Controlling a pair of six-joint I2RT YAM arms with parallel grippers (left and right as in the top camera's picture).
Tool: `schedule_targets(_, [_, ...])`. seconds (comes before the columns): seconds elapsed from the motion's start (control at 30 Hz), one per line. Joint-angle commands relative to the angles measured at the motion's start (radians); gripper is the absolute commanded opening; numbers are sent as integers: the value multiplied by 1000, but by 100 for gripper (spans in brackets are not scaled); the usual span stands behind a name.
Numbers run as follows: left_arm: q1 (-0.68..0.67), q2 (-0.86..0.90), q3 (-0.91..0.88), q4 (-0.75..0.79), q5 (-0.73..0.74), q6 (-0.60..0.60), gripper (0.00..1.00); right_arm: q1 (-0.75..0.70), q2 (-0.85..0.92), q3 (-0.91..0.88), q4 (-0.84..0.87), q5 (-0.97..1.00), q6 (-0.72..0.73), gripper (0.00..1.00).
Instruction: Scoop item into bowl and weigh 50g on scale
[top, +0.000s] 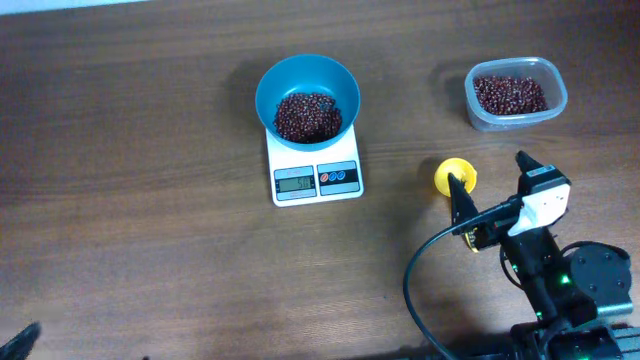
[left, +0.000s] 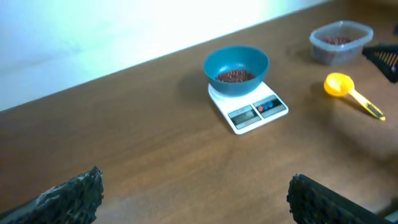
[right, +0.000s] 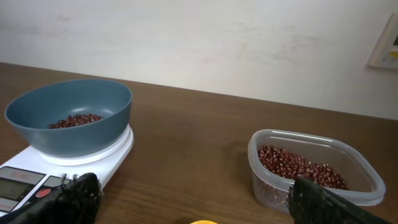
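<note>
The blue bowl sits on the white scale and holds a heap of red-brown beans. The scale's display is lit; I cannot read it. More beans fill the clear tub at the back right. A yellow scoop lies on the table between scale and tub. My right gripper is open and empty, well above the scoop's handle. My left gripper is open and empty at the front left. The bowl, scale and tub also show in the right wrist view.
The brown wooden table carries nothing else. A black cable loops by the right arm's base at the front right. A pale wall stands behind the table.
</note>
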Motion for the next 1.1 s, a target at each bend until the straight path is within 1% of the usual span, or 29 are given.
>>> schedule_targets(0.0, [-3,-83,2,-2,-29,-32,99,6,-6,-9,-1,2,8,99])
schedule_targets(0.13, [-2,-127,3,-8,-50,-66,99,6,-6,-9,-1,2,8,99])
schedule_targets(0.17, [11,-153,3,-9,-117,-159,99,6,-6,-9,-1,2,8,99])
schedule_targets(0.2, [27,-163,8,-16,-174,-227,99,6,-6,-9,-1,2,8,99])
schedule_targets(0.27, [84,-163,7,-20,-202,-275,99,6,-6,-9,-1,2,8,99])
schedule_targets(0.33, [180,-163,7,-21,-201,-278,99,6,-6,-9,-1,2,8,99])
schedule_targets(0.4, [311,-163,7,-24,-194,-269,99,6,-6,-9,-1,2,8,99])
schedule_targets(0.47, [369,-163,7,-16,-124,-181,99,6,-6,-9,-1,2,8,99])
schedule_targets(0.5, [379,-162,7,14,-101,-177,99,6,-6,-9,-1,2,8,99])
schedule_targets(0.57, [379,-162,-3,102,-100,-177,99,6,-6,-9,-1,2,8,99])
schedule_targets(0.6, [379,-162,-41,151,-100,-177,99,6,-6,-9,-1,2,8,99])
schedule_targets(0.73, [379,-163,-323,436,-100,-177,99,6,-6,-9,-1,2,8,99])
schedule_targets(0.77, [379,-162,-459,594,-100,-177,99,6,-6,-9,-1,2,8,99])
schedule_targets(0.9, [379,-163,-731,906,-58,-181,99,6,-6,-9,-1,2,8,99])
schedule_targets(0.97, [378,-163,-800,978,-57,-181,99,6,-6,-9,-1,2,8,99])
schedule_targets(1.07, [378,-163,-878,1021,-58,-181,99,6,-6,-9,-1,2,8,99])
